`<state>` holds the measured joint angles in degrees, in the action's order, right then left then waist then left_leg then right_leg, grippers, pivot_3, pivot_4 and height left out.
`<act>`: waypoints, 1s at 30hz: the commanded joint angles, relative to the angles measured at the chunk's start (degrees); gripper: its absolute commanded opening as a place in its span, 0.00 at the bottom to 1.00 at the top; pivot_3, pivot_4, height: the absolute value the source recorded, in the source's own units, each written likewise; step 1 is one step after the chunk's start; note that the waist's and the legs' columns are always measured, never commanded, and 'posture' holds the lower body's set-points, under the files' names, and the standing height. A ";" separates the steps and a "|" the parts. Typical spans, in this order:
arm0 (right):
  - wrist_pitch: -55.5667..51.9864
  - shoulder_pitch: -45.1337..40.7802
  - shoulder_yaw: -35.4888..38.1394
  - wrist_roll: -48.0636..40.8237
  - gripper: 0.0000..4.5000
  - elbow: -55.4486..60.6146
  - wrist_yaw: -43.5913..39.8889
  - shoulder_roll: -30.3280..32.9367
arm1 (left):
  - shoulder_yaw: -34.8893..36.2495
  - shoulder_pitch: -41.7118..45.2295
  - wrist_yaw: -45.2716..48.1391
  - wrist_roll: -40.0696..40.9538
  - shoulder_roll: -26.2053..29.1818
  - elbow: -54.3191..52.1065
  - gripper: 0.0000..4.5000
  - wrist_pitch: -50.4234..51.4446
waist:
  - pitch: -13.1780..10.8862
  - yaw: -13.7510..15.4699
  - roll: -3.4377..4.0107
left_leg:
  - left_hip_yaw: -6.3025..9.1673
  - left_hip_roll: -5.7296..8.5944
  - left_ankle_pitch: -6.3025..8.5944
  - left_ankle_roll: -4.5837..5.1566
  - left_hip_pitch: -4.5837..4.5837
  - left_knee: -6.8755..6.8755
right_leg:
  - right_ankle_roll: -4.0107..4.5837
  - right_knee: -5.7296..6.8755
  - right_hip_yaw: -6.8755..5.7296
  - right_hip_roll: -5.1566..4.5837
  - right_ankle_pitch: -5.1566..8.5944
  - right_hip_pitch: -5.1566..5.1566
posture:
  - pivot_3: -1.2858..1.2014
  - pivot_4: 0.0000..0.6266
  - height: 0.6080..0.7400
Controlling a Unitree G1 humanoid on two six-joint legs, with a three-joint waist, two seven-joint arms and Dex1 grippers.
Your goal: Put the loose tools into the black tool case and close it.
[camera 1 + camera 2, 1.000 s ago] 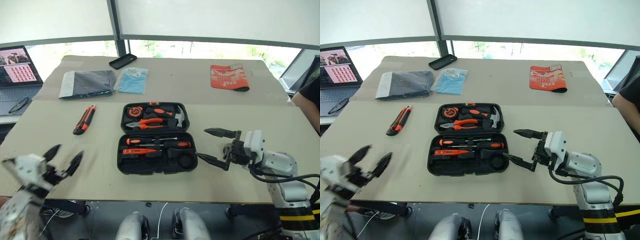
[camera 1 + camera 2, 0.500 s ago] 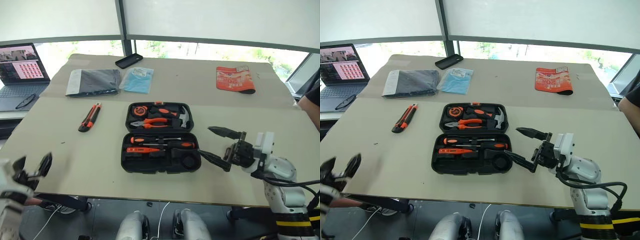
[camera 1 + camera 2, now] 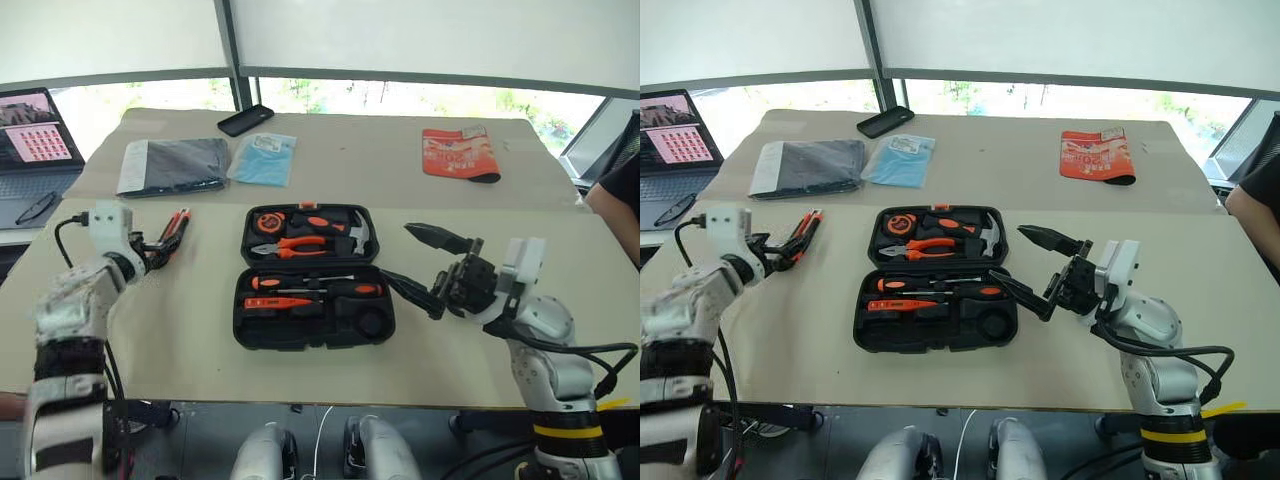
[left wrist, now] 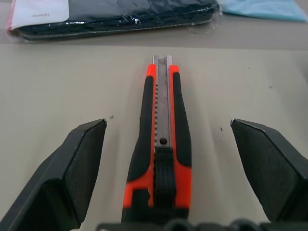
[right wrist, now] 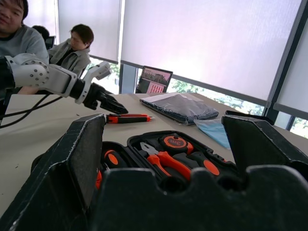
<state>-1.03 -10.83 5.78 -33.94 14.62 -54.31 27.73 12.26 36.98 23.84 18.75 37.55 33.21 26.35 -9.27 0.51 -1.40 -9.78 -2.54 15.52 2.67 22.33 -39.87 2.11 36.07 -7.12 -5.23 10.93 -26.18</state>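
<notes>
- Beige, the surface [image 3: 200,330] runs under a wall of blinded windows; two people sit off to one side in the right wrist view.
- Left pincer [image 4: 168,168] stands wide open, holding nothing. The utility knife [image 4: 161,144] lies flat between its fingers, lengthwise along the pincer's line, its butt nearest the wrist and its tip pointing away toward a dark packet [image 4: 115,14] beyond.
- Neither finger touches the knife as far as I can tell, though the near end of the handle sits low in the wrist view.
- Right pincer [image 3: 425,265] is also spread wide and empty, hovering just beside the right edge of the black tool case [image 3: 312,277], which lies open with screwdrivers, pliers [image 3: 290,245] and a hammer [image 3: 358,235] in its recesses.
- Risk: the knife is thin and flat, so closing too high would let the fingers slide over the handle and nudge it away.
- Risk: a skewed grip could spin the knife and make seating it awkward.
- Risk: the right pincer hovers close enough to bump or shift the case.
</notes>
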 commanded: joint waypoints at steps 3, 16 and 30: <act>-0.72 0.62 1.00 -0.23 1.00 4.10 1.16 0.92 | -1.41 7.78 2.16 -4.06 -1.76 15.31 0.99 -5.60 | 0.00 -0.24 -0.01 | -0.04 0.05 0.02 0.04 -0.03 0.00 | -0.01 0.01 0.00 -0.03 0.00 0.00 | 0.52 0.24 1.00; -2.43 3.09 1.70 -1.70 1.00 6.13 0.45 2.99 | -0.65 11.06 4.97 -6.40 -2.19 25.49 0.39 -7.68 | 0.00 -0.22 -0.02 | -0.03 0.06 0.02 0.06 -0.16 -0.05 | -0.04 0.14 0.07 -0.13 0.01 0.08 | 0.52 0.24 1.00; -1.74 4.15 2.64 -1.14 1.00 2.61 -5.51 6.98 | -4.87 -6.50 49.22 5.26 8.42 -18.65 0.35 -16.09 | -0.09 -0.45 -0.16 | 0.00 0.00 0.04 0.08 0.05 -0.18 | -0.01 0.07 0.08 -0.14 0.01 -0.01 | 0.52 0.24 1.00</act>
<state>-3.44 -7.10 6.68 -34.92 16.44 -58.19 33.27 10.89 32.13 64.71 21.24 43.60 24.75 8.37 -9.36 0.06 -1.56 -9.78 -2.53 15.58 2.77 22.36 -40.05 2.10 36.12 -7.03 -5.39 10.94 -26.16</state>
